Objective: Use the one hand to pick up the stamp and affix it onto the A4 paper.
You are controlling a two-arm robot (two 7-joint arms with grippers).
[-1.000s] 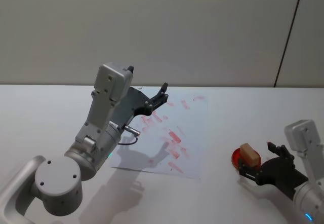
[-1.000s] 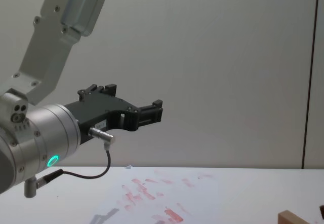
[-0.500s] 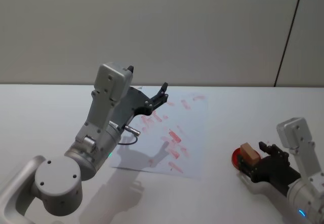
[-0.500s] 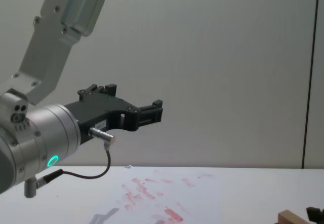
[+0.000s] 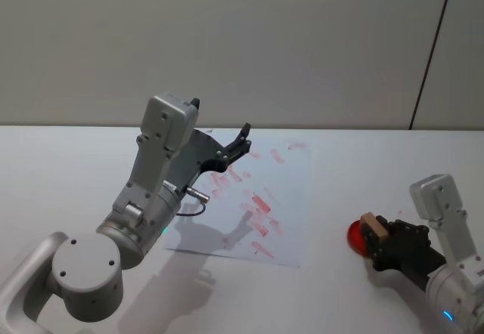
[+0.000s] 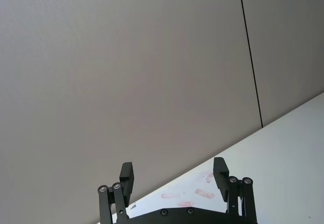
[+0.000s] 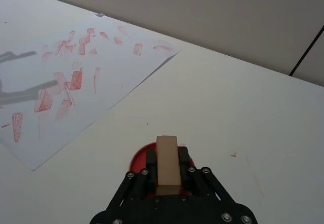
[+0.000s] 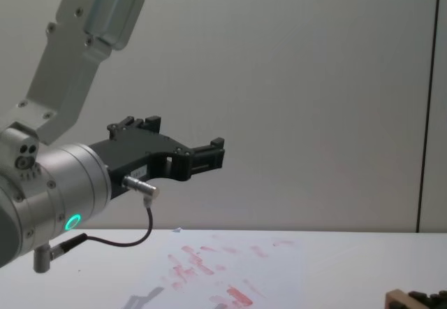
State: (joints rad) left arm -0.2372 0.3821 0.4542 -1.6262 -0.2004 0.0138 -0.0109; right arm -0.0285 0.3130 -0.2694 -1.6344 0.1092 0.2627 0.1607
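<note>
Over red pad (image 5: 353,235), right tool (image 5: 376,237) gripping stamp (image 7: 167,159), (left tool (image 6: 173,169) above paper (image 5: 286,198))

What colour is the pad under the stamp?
Red: a round pad beneath the stamp, clearest in the right wrist view.

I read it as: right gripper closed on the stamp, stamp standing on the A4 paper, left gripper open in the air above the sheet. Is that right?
Not quite. The stamp stands on the red ink pad, which lies on the table beside the A4 paper; the right wrist view shows it. The rest holds: the right gripper is closed on it, and the left gripper is open above the sheet.
</note>
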